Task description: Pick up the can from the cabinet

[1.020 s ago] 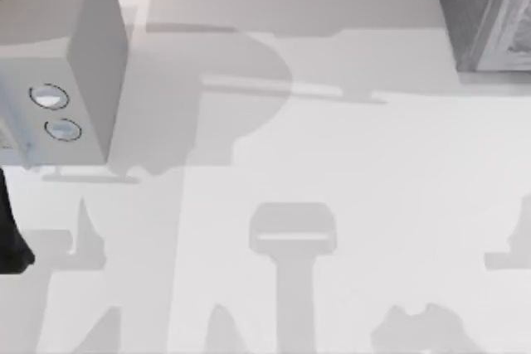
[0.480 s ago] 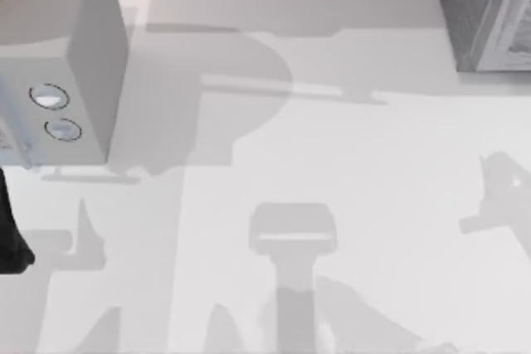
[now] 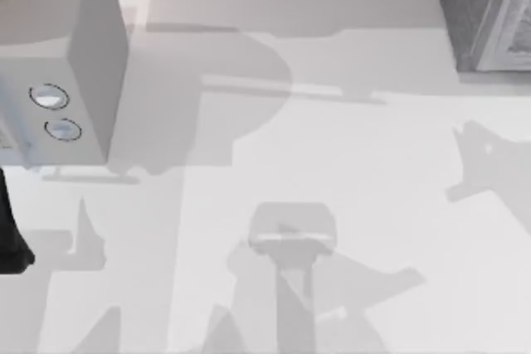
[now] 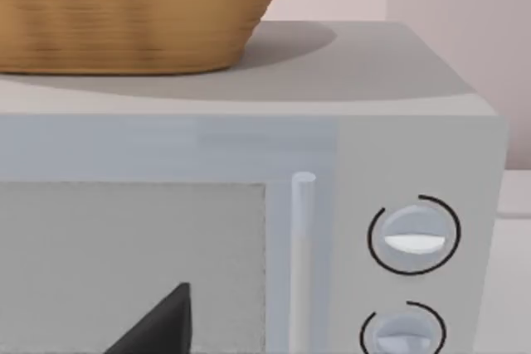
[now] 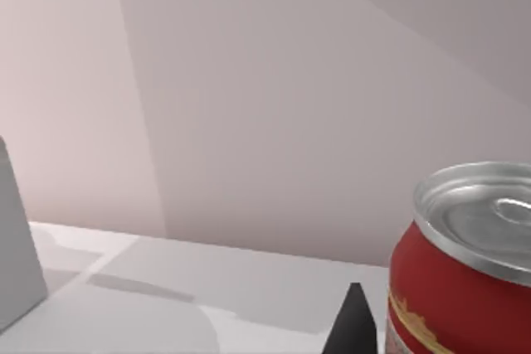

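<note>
One red can [image 5: 465, 288] hard up against the right tool [image 5: 355, 329], clenched or released impossible to tell, with bare tabletop [image 5: 166, 288] and wall beyond. Likely hazards from here: a slip down the smooth round side if gripped off-centre, a tip-over from a sideways nudge, or a clip against the dark speckled cabinet [image 3: 469, 14] at the tabletop's far right corner on the way out. Farther off at the left, left tool [image 4: 158, 329] parked facing the light-grey box with two dials [image 3: 83, 80], wicker basket [image 4: 124, 14] on top, grip likewise impossible to tell.
</note>
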You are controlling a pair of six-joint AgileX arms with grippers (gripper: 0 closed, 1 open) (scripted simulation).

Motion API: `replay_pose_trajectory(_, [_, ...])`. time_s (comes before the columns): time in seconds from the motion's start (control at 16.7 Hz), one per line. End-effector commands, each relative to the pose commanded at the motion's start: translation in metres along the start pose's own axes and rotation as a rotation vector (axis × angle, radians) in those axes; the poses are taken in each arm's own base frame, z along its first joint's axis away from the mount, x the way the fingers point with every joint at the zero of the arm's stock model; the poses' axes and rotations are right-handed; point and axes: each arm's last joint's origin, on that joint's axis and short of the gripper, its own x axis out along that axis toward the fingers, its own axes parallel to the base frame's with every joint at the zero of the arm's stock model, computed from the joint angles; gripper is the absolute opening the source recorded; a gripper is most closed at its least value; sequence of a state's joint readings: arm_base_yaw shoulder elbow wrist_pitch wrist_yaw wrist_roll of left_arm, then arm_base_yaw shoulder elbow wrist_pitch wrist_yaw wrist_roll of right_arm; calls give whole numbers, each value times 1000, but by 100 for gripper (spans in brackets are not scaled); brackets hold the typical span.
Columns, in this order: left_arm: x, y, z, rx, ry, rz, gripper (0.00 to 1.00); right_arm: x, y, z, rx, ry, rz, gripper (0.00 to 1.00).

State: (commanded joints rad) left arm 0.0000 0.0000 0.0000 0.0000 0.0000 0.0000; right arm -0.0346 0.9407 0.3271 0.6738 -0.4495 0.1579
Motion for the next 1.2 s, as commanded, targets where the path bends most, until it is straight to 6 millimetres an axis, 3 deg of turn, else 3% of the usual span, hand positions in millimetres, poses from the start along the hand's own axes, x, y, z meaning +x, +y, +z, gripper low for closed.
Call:
replay_pose_trajectory(0.54, [0, 0, 0, 0, 0, 0, 100, 51, -42, -10, -2, 0, 146, 0])
replay_pose_trajectory(1.2, [0, 0, 0, 0, 0, 0, 100, 81, -103, -73, -13, 55, 277, 0])
